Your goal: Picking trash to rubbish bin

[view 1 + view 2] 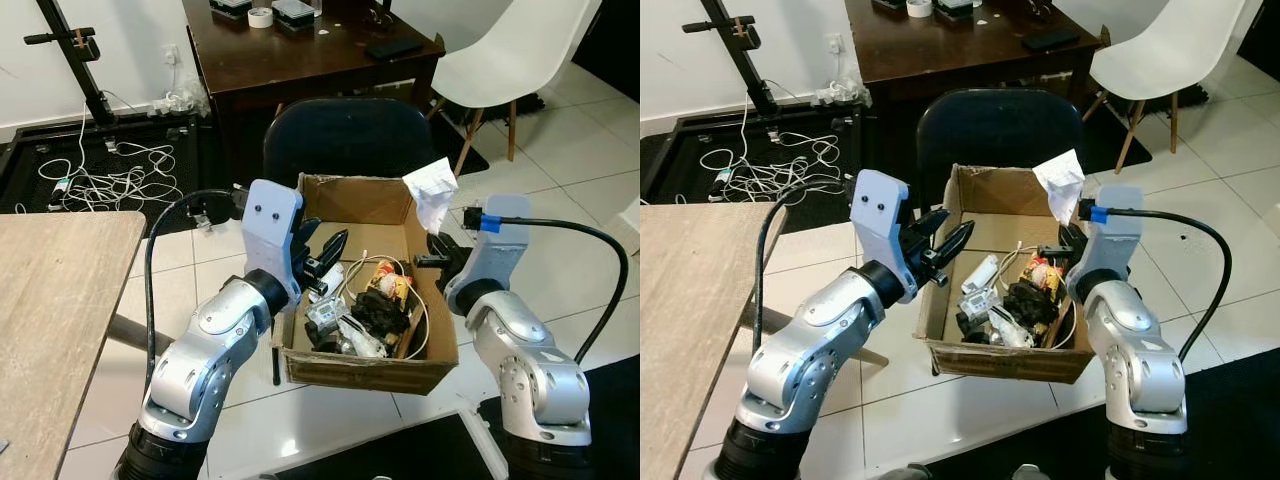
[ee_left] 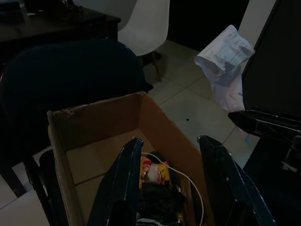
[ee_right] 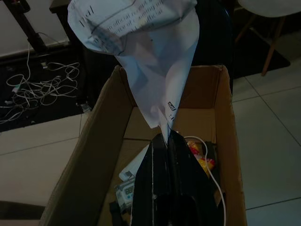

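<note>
Wooden table: at the far left, well apart from the work.
Cables: a white tangle on the dark mat behind, beside a black stand.
Left gripper: fingers spread apart and holding nothing, poised over the near-left part of the box.
Cardboard box: serves as the rubbish bin; stands on the seat of a dark chair, flaps open.
Box contents: a yellow-and-red snack wrapper, a white cord, dark crumpled scraps, and a small white device; all lying loose.
Crumpled paper: the piece of trash in hand; raised above the box's far-right corner, clear of the rim.
Right gripper: fingers pressed together on the paper's lower tip, at the box's right wall.
Handling, as judged: very light, limp, creased printed sheet; not fragile; a pinch at any fold should hold it, and it may flutter or drift when let go, so a low release over the opening seems safer.
Right wrist view: shows the print on the sheet and the pinch point, with the box opening directly beyond.
Left wrist view: shows the gap between the left fingers, and the paper from its side.
Head views: place both arms against the box.
</note>
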Motion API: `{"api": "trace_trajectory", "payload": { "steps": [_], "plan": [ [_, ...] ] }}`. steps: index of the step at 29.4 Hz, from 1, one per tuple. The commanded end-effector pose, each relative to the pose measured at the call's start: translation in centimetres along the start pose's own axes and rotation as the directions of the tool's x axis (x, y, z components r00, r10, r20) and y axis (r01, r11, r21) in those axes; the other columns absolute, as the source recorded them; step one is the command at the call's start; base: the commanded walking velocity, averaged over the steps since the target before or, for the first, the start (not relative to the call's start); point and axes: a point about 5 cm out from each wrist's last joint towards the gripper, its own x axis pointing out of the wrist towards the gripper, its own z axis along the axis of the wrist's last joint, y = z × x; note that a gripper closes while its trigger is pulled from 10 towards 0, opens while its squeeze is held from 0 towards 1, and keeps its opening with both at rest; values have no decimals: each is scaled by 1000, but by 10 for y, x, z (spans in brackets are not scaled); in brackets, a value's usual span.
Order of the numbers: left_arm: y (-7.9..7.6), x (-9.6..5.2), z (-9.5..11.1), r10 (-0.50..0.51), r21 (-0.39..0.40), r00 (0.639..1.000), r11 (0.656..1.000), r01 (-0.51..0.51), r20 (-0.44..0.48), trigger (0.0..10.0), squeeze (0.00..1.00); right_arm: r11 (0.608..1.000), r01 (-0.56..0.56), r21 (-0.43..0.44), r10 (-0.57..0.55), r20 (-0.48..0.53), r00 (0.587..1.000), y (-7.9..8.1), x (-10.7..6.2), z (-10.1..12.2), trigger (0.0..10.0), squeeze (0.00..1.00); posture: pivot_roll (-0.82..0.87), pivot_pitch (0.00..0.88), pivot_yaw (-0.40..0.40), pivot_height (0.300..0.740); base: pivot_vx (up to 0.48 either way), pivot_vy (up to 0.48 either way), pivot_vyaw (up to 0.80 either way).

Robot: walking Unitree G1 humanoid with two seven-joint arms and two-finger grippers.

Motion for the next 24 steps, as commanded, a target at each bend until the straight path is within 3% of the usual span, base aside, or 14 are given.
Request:
{"api": "trace_trajectory", "payload": {
  "steps": [1,5,16,17,24],
  "plan": [
    [1,-3,-4,15,8,1000,1000,-15,-21,10000,0,1000,-2,4,2,-29,1000,1,-2,-5,10000,0,65,195,74,740,0,0,0],
    [7,-2,-8,36,67,998,997,-32,-60,10000,0,1000,-2,-17,2,-24,1000,3,2,-7,10000,0,69,230,97,740,0,0,0],
    [12,27,-11,-14,140,996,990,27,-93,10000,0,996,57,-70,-57,5,998,-20,28,-5,10000,0,55,307,141,740,0,0,0],
    [15,32,-8,-25,158,995,987,39,-93,10000,0,994,47,-100,-48,-14,999,-26,36,-7,10000,0,55,323,142,740,0,0,0],
    [21,37,-6,-34,175,995,983,50,-94,10000,0,990,22,-139,-32,-66,997,-36,49,-16,10000,0,60,345,139,740,0,0,0]
  ]
}}
